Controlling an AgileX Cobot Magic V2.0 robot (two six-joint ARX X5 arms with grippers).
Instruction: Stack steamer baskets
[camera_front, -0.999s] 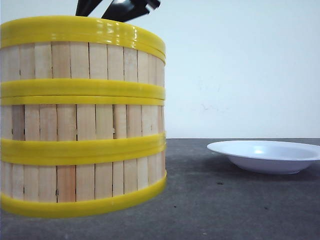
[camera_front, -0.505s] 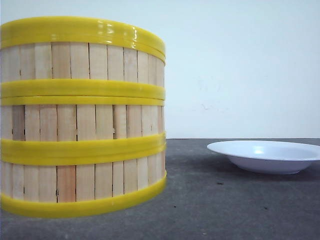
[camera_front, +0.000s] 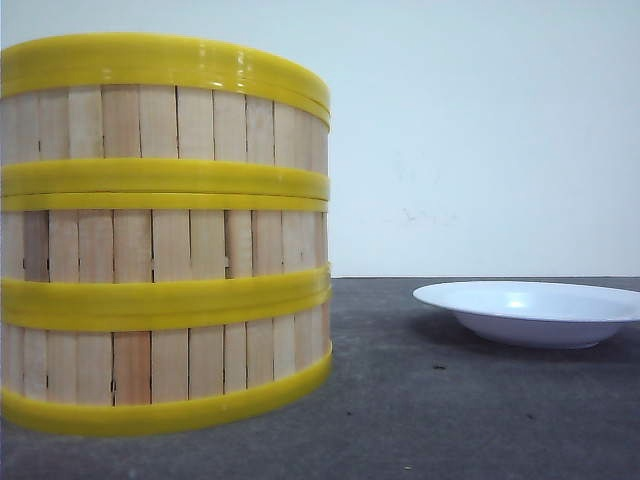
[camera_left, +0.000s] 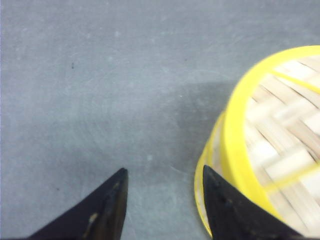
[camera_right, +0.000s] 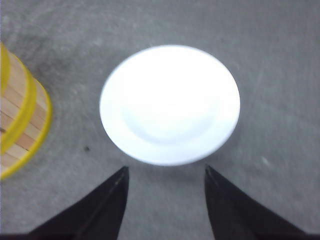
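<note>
Three steamer baskets (camera_front: 165, 235) stand stacked in one straight column on the near left of a dark grey table (camera_front: 450, 420), each with pale upright wooden slats between yellow rims, the rims meeting flush so the tower looks level and settled. A second ago dark gripper fingers showed just above the top rim of the stack; half a second ago they were gone from the front view, and now the space above the top basket is bare wall. The stack itself has not shifted between these moments. To the right and a little farther back sits a white shallow plate (camera_front: 530, 312), well apart from the baskets and empty. From the left wrist camera, the left gripper (camera_left: 162, 207) hangs above the table with its two dark fingers spread apart and nothing between them; one finger overlaps the stack's yellow rim in this view, though whether it touches cannot be told, and the woven base of the top basket is visible inside the rim. From the right wrist camera, the right gripper (camera_right: 165, 205) also has its fingers parted and empty, poised over the table near the plate, with the stack off to one side. With all three baskets stacked and the arm lifted clear, the stacking appears finished, with only the arms' retreat left.
</note>
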